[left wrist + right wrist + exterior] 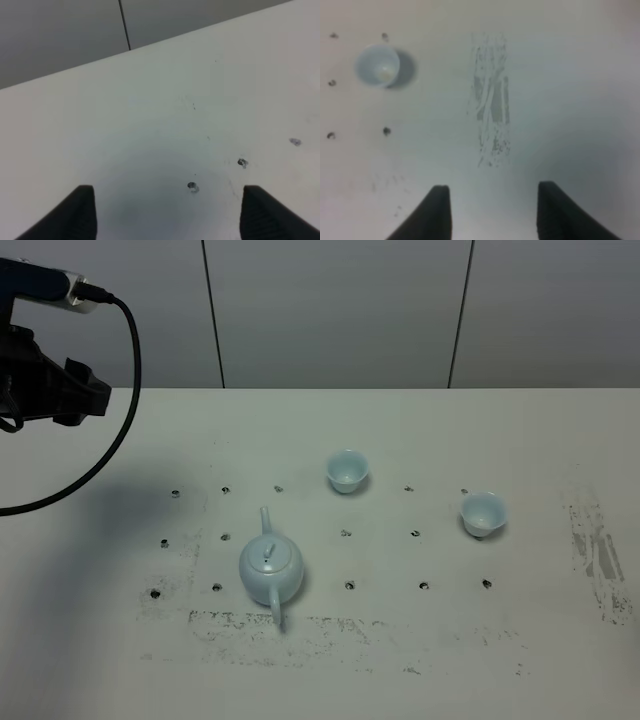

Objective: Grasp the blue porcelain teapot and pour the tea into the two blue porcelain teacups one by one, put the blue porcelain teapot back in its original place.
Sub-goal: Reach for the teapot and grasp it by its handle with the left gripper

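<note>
The teapot stands on the left half of the table, spout toward the wall, handle toward the near edge, so its long axis runs front to back. The left gripper, jaws wide and empty, hangs over bare tabletop well apart from it (the nearer arm, I judge). The right gripper, jaws apart and empty, hovers near scuff marks beyond the right cup. The other cup sits behind the teapot, with ample room around each.
</note>
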You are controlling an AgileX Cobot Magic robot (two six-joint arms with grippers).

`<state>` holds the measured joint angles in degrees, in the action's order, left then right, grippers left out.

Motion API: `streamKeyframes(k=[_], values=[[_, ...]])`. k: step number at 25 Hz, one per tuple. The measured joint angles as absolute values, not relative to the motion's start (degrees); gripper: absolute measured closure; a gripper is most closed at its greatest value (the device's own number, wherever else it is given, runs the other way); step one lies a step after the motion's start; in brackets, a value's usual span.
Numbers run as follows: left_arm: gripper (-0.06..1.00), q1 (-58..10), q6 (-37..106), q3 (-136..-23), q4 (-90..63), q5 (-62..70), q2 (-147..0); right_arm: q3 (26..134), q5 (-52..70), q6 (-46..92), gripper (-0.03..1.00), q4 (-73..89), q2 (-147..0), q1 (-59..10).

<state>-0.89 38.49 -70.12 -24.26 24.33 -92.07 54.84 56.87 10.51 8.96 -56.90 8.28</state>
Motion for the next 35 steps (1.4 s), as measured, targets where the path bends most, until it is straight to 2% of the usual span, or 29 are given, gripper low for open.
streamKeyframes(k=[8,19,28,35], values=[[0.29,-0.89,38.49,-70.12,-25.01,24.95,-92.07,43.23,60.87,10.44,0.57,11.12,-37.16,8.28],[0.29,-0.95,38.49,-70.12,-26.08,24.9,-92.07,32.74,62.34,7.06,0.57,7.32,-10.75,8.28],[0.29,-3.9,38.49,-70.12,-26.04,25.07,-92.07,30.0,63.99,4.52,0.57,6.58,0.02,8.28],[0.29,-4.12,38.49,-70.12,-25.99,25.8,-92.07,30.0,64.11,4.5,0.57,6.58,0.35,8.28]])
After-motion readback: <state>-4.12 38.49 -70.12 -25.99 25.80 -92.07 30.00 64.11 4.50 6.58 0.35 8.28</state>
